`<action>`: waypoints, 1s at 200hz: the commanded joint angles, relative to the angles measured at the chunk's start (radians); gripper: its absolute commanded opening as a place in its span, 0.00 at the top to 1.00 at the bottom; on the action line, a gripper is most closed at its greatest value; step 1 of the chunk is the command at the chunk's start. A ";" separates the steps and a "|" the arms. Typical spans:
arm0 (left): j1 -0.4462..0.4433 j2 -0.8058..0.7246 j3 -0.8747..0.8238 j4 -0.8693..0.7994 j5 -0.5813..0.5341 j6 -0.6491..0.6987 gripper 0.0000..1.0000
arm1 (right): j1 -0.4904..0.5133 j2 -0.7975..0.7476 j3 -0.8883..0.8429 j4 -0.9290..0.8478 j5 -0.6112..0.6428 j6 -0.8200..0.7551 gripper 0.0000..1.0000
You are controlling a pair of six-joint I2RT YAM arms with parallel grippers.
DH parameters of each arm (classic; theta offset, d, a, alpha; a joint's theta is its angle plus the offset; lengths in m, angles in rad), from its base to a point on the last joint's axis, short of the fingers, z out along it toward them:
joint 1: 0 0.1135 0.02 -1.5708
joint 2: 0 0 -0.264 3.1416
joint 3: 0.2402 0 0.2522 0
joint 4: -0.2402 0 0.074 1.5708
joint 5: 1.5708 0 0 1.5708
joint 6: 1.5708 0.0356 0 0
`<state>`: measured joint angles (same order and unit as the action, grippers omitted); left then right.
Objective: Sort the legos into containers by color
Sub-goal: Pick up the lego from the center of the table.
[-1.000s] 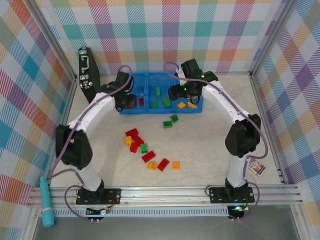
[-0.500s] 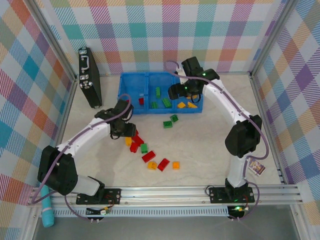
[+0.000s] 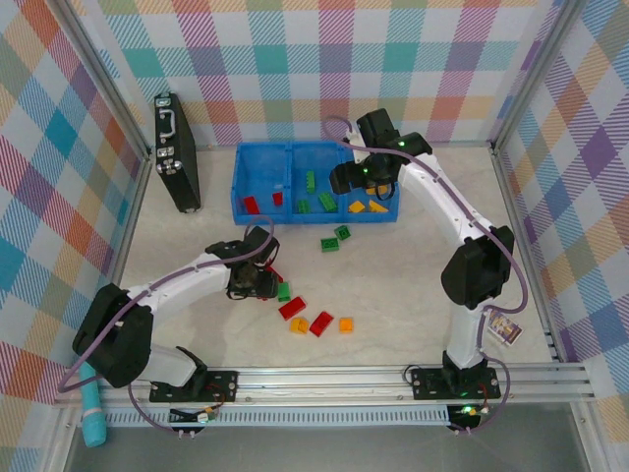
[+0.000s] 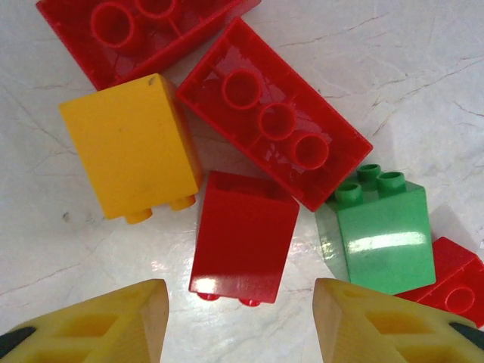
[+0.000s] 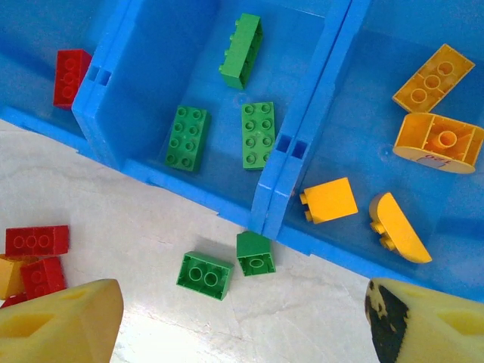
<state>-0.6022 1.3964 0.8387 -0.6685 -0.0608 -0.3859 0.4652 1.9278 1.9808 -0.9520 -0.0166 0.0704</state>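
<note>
Legos [image 3: 292,308] were partly sorted: reds, greens and yellow-oranges sat in separate bins of the containers [image 3: 285,218] toward 12 o'clock on the table [image 3: 413,285]. A loose cluster lay near the centre, and two green bricks [image 5: 204,274] lay just outside the tray's near wall. The left gripper [image 4: 240,325] hung low over the cluster, its jaws apart and empty, straddling the near end of a small red brick [image 4: 243,248]. A yellow brick [image 4: 128,147] crowded that brick at 10 o'clock and a green brick [image 4: 376,234] at 3 o'clock. The right gripper [image 5: 242,325] hovered spread and empty above the tray's near wall. The step in hand appeared to be the pick of the small red brick. The next move would call for a short descent and a clean closure that catches neither neighbour, followed by a carry to the red bin at 11 o'clock.
</note>
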 commanded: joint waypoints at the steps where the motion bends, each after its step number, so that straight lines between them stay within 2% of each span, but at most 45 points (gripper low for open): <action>1: -0.014 0.023 -0.033 0.040 -0.009 -0.026 0.47 | 0.012 0.004 0.022 -0.021 -0.001 0.011 0.16; 63: -0.027 0.128 -0.032 0.123 -0.028 -0.051 0.49 | 0.016 -0.016 0.022 -0.032 0.019 0.019 0.15; 110: -0.047 0.161 -0.035 0.131 -0.019 -0.051 0.62 | 0.023 -0.021 0.019 -0.036 0.026 0.031 0.15; 159: -0.057 0.085 0.004 0.004 -0.047 -0.046 0.69 | 0.027 -0.020 0.000 -0.029 0.025 0.031 0.15; 200: -0.053 0.038 0.232 -0.142 -0.193 0.032 0.69 | 0.028 -0.020 -0.016 -0.021 0.026 0.029 0.15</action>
<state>-0.6476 1.4715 0.9150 -0.7097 -0.1425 -0.4137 0.4858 1.9278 1.9774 -0.9665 0.0071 0.0902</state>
